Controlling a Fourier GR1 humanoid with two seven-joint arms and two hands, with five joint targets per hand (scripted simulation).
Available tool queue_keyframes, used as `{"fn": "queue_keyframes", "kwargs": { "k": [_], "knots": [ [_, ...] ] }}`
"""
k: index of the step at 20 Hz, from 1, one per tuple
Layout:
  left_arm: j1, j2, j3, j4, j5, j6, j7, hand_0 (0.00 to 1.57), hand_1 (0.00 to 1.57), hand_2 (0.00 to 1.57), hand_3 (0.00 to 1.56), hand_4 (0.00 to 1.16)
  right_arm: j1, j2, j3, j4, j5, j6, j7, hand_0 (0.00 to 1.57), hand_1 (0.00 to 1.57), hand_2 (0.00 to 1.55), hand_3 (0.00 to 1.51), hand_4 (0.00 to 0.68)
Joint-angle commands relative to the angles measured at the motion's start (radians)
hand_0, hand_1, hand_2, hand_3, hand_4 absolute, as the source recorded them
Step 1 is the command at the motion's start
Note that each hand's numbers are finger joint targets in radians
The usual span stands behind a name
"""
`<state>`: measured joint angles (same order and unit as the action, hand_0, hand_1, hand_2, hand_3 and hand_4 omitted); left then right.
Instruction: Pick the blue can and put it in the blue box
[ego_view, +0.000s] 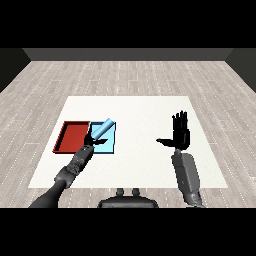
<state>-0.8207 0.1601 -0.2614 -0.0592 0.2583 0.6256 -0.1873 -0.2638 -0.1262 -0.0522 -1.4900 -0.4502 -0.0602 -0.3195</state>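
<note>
One blue can (102, 130) tilted, lower end in left hand (89, 146), fingers curled round it; upper end slants up and away to right of that hand, over blue tray (108, 146). Red tray (72, 137) just left of hand, touching blue tray's side. Right hand (181, 132) well apart to right, raised, fingers straight, thumb out, grasping nothing. White table (140, 115) beneath all. Pale wood-plank floor (125, 75) around, dark wall (130, 54) beyond.
</note>
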Motion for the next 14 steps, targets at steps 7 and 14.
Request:
{"fn": "queue_keyframes", "kwargs": {
  "k": [7, 14],
  "knots": [
    [0.003, 0.000, 0.122, -0.270, 0.099, -0.058, -0.365, 0.00, 0.00, 0.00, 0.00, 0.00, 0.024, -0.005, 0.005, -0.028, -0.016, 0.037, 0.005, 0.00, 0.00, 0.00, 0.00, 0.000],
    [0.154, -0.004, 0.110, -0.558, 0.139, -0.326, -0.573, 0.00, 0.00, 0.00, 0.00, 0.00, 0.041, -0.019, 0.040, -0.011, 0.027, 0.038, 0.029, 0.00, 0.00, 0.00, 0.00, 0.000]
  ]
}}
